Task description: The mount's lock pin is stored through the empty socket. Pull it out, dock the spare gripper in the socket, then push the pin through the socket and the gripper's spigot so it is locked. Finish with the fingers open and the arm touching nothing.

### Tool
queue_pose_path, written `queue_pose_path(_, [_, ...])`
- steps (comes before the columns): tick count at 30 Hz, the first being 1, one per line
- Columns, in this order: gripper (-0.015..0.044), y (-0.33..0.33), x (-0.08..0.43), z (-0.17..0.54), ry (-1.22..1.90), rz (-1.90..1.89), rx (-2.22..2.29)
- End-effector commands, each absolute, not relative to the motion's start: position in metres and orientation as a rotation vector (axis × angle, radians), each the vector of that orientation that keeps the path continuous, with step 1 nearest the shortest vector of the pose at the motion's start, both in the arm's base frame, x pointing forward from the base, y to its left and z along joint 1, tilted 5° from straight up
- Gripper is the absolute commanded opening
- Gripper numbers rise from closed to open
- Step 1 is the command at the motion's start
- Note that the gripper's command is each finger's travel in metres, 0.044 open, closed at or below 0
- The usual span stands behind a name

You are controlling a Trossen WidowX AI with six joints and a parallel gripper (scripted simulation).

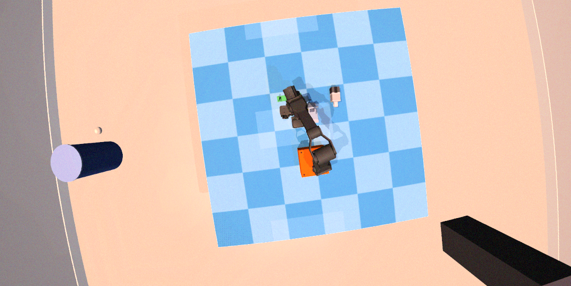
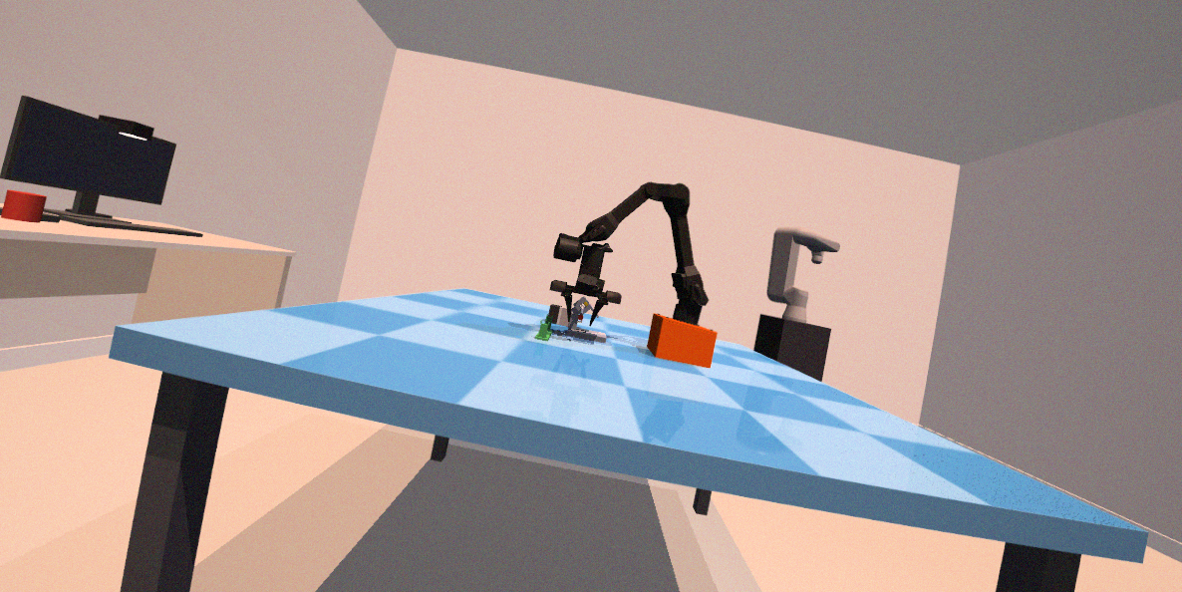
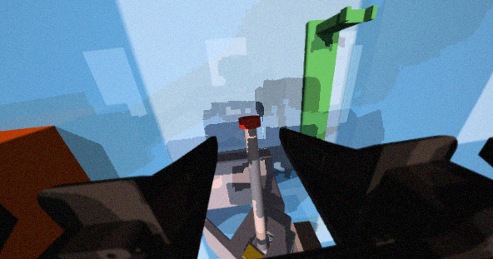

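Note:
The lock pin [image 3: 255, 176] [image 2: 583, 305] has a pale shaft and a red head, and its lower end stands in the tilted grey socket of the mount [image 3: 275, 226] [image 1: 313, 115], beside a yellow patch. My gripper [image 3: 248, 136] [image 2: 581, 324] is open and points down over the mount. Its fingertips are apart on either side of the pin, near the head, with gaps on both sides in the wrist view. The spare gripper [image 1: 335, 95] [image 2: 558, 315], a pale block with a dark end and a narrow spigot, lies beside the mount. The arm hides part of the mount from above.
A green stand [image 1: 280, 98] [image 2: 543, 329] [image 3: 321, 72] with a raised hooked arm is close beside the mount. An orange box [image 1: 306, 162] [image 2: 682, 342] [image 3: 37, 168] stands near the arm's base. All are on the blue checkered table [image 1: 251, 188] [image 2: 355, 373].

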State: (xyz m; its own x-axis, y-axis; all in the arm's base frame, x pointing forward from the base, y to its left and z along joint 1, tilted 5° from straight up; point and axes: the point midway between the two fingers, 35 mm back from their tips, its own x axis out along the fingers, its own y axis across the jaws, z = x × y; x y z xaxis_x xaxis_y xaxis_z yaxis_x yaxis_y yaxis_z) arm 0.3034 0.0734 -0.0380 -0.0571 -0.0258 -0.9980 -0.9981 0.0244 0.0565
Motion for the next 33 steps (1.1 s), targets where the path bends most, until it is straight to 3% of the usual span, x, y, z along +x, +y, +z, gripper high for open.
queue_pose_path(1, [0.0195,0.074,0.304,-0.039,1.279,1.220,-1.181])
queue_pose_path(9, [0.0005,0.074,0.304,-0.039,1.279,1.220,-1.181])
queue_pose_path(33, [0.0000,0.083,0.305,-0.026,1.147,1.296,-1.022])
